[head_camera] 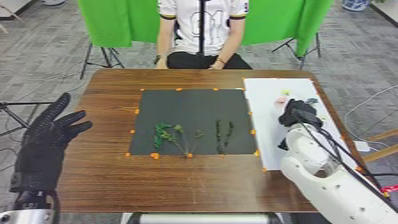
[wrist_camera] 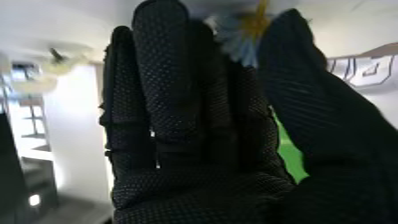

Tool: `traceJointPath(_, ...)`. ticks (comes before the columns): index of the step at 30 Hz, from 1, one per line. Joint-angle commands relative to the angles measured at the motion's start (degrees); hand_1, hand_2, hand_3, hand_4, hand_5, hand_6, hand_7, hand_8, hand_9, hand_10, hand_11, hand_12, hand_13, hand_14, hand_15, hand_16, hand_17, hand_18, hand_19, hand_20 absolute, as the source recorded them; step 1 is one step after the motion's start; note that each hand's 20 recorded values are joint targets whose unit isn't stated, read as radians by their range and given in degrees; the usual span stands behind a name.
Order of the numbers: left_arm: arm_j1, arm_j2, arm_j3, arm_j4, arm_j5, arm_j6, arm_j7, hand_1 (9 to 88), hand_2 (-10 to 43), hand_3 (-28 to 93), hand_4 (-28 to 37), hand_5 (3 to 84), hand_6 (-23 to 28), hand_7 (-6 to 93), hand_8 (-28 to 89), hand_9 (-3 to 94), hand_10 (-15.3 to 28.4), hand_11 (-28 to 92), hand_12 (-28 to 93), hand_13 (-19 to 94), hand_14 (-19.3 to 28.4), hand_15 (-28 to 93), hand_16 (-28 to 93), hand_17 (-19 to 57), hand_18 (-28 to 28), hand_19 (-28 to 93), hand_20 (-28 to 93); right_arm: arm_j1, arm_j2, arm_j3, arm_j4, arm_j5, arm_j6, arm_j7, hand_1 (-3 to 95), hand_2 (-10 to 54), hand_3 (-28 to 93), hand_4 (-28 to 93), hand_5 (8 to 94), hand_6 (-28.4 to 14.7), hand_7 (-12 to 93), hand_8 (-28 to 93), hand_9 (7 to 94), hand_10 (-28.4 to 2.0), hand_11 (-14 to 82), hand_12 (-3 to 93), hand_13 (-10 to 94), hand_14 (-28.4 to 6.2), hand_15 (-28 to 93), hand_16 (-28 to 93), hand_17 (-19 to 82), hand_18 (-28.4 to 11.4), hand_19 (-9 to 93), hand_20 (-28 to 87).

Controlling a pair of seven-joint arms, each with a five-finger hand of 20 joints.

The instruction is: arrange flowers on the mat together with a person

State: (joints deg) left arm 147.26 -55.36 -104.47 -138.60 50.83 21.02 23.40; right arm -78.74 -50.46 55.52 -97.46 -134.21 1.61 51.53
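Observation:
The dark grey mat lies mid-table, with a curly green sprig, a branching stem and dark green stems along its near part. My right hand is over the white sheet at the right, close to small pink and yellow blooms. In the right wrist view the same hand is closing, fingers and thumb curling; a blue flower with a yellow part shows between their tips, contact unclear. Pale blooms are beyond the fingers. My left hand stands open by the table's left side.
The brown table surrounds the mat, and orange markers line the mat's edges. Across the table a person sits with both hands low near the far edge. A dark stripe runs down the front of the person's shirt.

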Motion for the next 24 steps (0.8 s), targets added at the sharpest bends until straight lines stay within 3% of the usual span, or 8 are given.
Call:
traceJointPath(1,-0.16,0.17,0.46,0.36,-0.3,-0.72,-0.58,18.4,-2.4,77,-28.3,28.3,2.8,14.7,-11,31.3,18.0,23,13,23,26.3,55,-8,-10.8,22.4,45,20,-0.31,0.86,-4.43,2.55,-3.82,7.07,0.59,62.2,-9.5,58,-28,81.4,3.2,24,2,92.3,-5.1,9.6,33.5,85,-2.5,45,26,45,-15.9,85,-5)
traceJointPath(2,0.29,0.42,0.62,0.22,-0.46,-0.2,0.18,18.4,-2.4,77,-28.3,28.4,2.9,14.6,-11,31.3,18.0,23,13,23,26.3,55,-8,-10.8,22.4,45,20,-0.32,0.99,-4.62,2.65,-4.31,8.25,0.36,62.7,-9.5,57,-28,82.3,3.2,24,2,93.1,-4.7,11.5,34.1,86,-2.3,45,26,45,-15.8,86,-5)
traceJointPath(5,0.44,0.4,0.38,-0.01,-0.36,-0.34,-0.04,18.4,-2.4,77,-28.3,28.4,2.9,14.7,-11,31.3,17.9,23,13,23,26.3,55,-8,-10.8,22.4,45,20,-1.82,1.41,-3.62,1.22,-6.55,11.37,0.13,62.7,-9.5,57,-28,83.5,3.4,23,3,93.6,-4.2,13.4,35.1,87,-2.4,46,25,46,-15.4,86,-6)
traceJointPath(10,0.9,1.46,-0.31,-0.66,-0.06,0.52,1.23,18.5,-2.4,77,-28.3,28.4,2.9,14.8,-11,31.3,17.9,23,13,22,26.1,55,-8,-10.8,22.5,45,21,-2.11,1.89,-2.71,-5.91,-7.08,15.67,-1.48,62.6,-9.5,59,-28,83.9,2.9,23,3,93.7,-4.0,14.4,36.7,87,-2.4,49,24,45,-15.4,87,-6)
traceJointPath(12,0.3,1.64,-0.56,-0.67,-0.13,0.14,0.95,18.5,-2.4,77,-28.3,28.4,2.9,14.9,-11,31.3,18.0,23,13,21,25.6,54,-8,-10.7,22.5,45,21,-1.12,1.55,-3.31,-8.99,-5.52,16.34,-3.34,62.4,-9.5,59,-28,83.9,2.7,24,3,93.7,-4.1,14.5,37.0,86,-2.4,49,24,44,-15.5,88,-5)
traceJointPath(18,-0.87,2.68,-0.64,-0.54,-1.65,-0.61,1.4,18.6,-2.4,77,-28.3,28.5,2.9,14.9,-11,31.3,18.2,23,13,21,25.8,54,-8,-10.3,22.8,47,22,3.73,-2.8,-8.23,-15.11,2.33,15.17,-9.95,61.6,-9.5,61,-28,84.1,2.3,24,4,93.7,-4.2,14.6,37.7,86,-2.8,51,24,43,-15.7,88,-5)
traceJointPath(23,-1.61,3.35,-2.67,-0.5,-1.82,0.36,1.37,18.6,-2.3,77,-28.3,28.5,3.0,15.0,-11,31.2,18.1,23,13,22,26.0,55,-8,-9.9,23.1,48,23,9.45,-11.92,-14.32,-12.87,7.29,9.45,-16.47,61.0,-9.5,63,-28,83.9,2.1,24,4,93.7,-4.2,14.9,38.2,85,-2.9,52,24,42,-15.9,89,-5)
traceJointPath(24,-1.97,3.37,-3.26,-0.5,-1.62,0.04,0.74,18.7,-2.3,76,-28.3,28.5,3.1,15.0,-11,31.2,18.1,23,13,22,26.1,55,-8,-9.8,23.1,48,23,9.96,-13.69,-15.35,-12.22,7.49,8.79,-17.45,61.0,-9.5,63,-28,83.8,2.1,24,4,93.7,-4.2,14.9,38.2,85,-3.0,52,24,42,-15.9,89,-4)
